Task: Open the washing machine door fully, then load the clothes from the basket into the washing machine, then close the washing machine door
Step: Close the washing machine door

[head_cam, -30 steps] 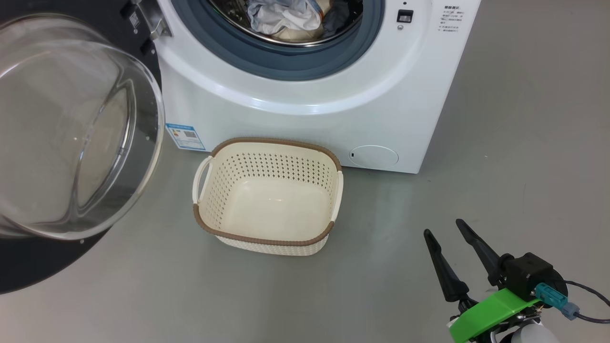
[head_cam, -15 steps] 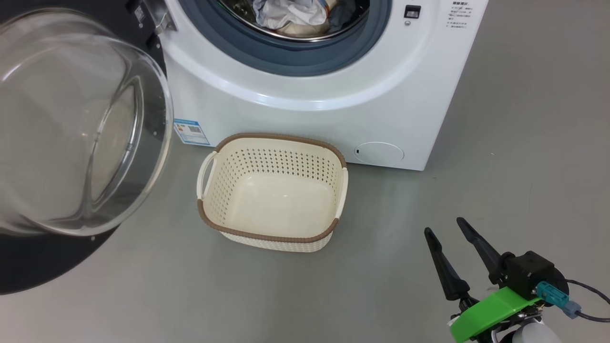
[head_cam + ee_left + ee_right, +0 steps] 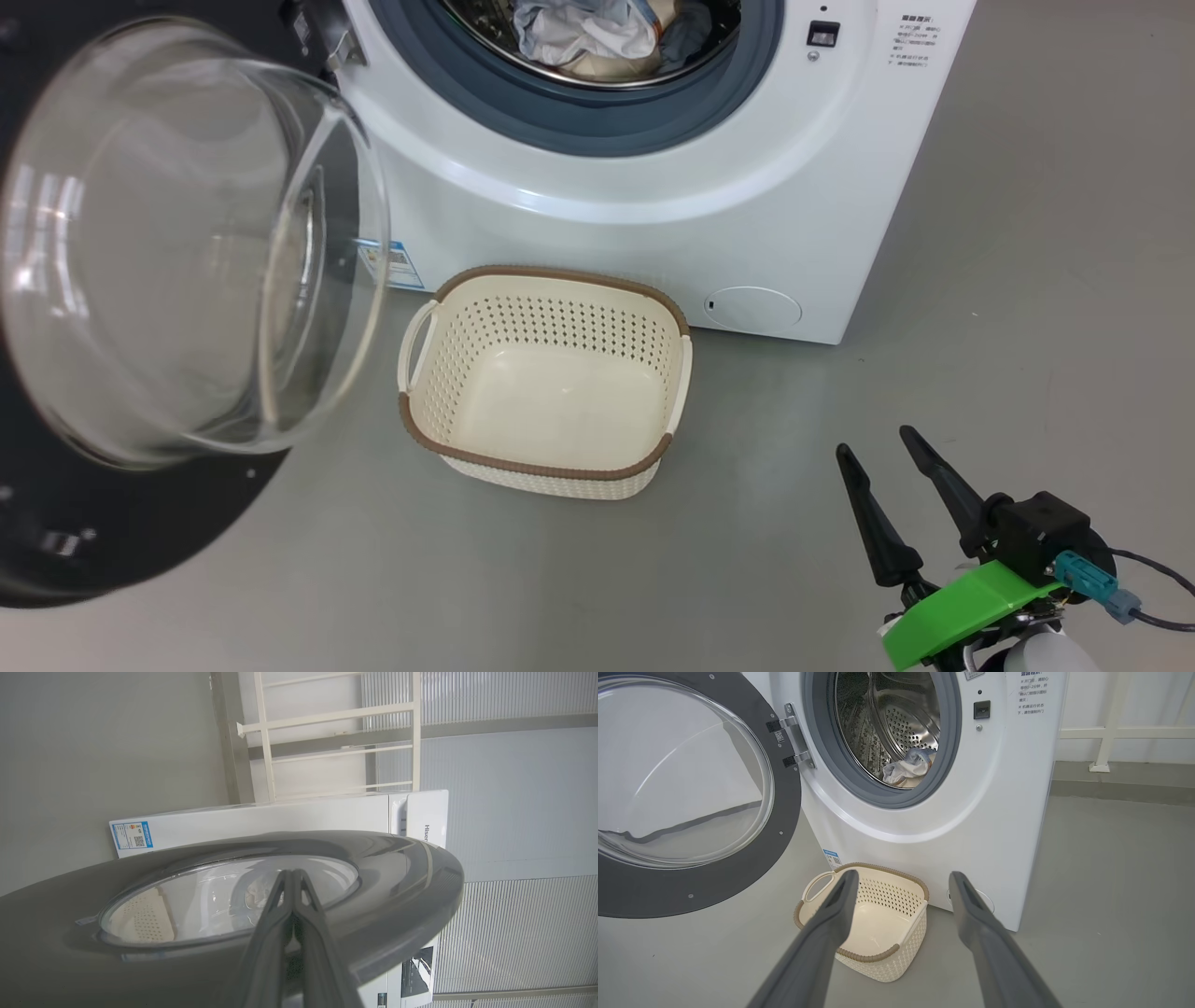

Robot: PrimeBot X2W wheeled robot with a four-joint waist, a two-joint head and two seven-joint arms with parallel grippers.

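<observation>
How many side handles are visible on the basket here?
2. In the head view, the left handle loops off one side of the basket; the right handle lies on the opposite side. None looks hidden.

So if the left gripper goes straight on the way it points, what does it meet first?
The door: the shut left gripper points at its glass centre and may already touch it; depth is unclear.

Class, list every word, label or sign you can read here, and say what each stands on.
"Hisen", then cut off by the black-rimmed round door: upper front panel of the big white front-loading washing machine.
Blue label sticker low on its front: too small to read.
Chinese notice beside the drum opening: too small to read.
</observation>
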